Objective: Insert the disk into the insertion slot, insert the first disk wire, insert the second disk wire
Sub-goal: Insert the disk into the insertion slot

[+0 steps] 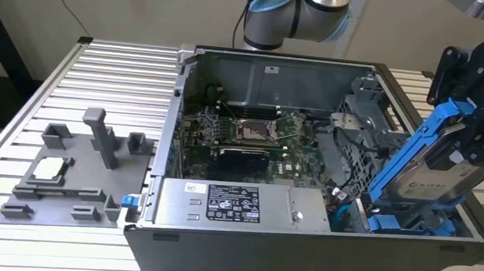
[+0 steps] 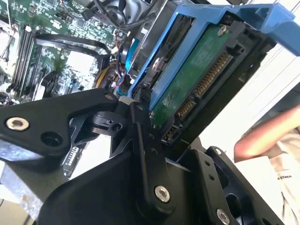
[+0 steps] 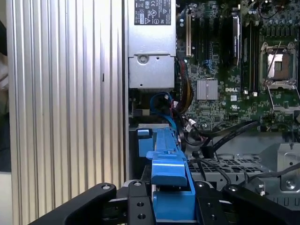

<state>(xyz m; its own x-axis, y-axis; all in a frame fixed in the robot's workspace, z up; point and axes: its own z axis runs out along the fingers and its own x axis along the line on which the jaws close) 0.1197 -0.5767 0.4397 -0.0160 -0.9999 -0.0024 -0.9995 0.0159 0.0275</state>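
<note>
Gripper (image 1: 472, 116) clamping the blue-framed disk (image 1: 428, 164), holding it tilted, ribbed metal table (image 1: 119, 69) stretching open around a grey fixture plate (image 1: 68, 181) at the exterior view's left, open case (image 1: 302, 255) sitting mid-table, disk's lower end dipping by the drive cage (image 1: 357, 127), close to the case wall on that view's right

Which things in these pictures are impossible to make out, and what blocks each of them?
- Exterior view: whether the lower end of the disk is in the insertion slot; the disk itself covers the spot.
- Exterior view: the pincer, partly cut off by the right edge.
- First wrist view: which cables are the disk wires; tangled and too small.
- Second wrist view: the disk's label side, turned away from the camera.
</note>
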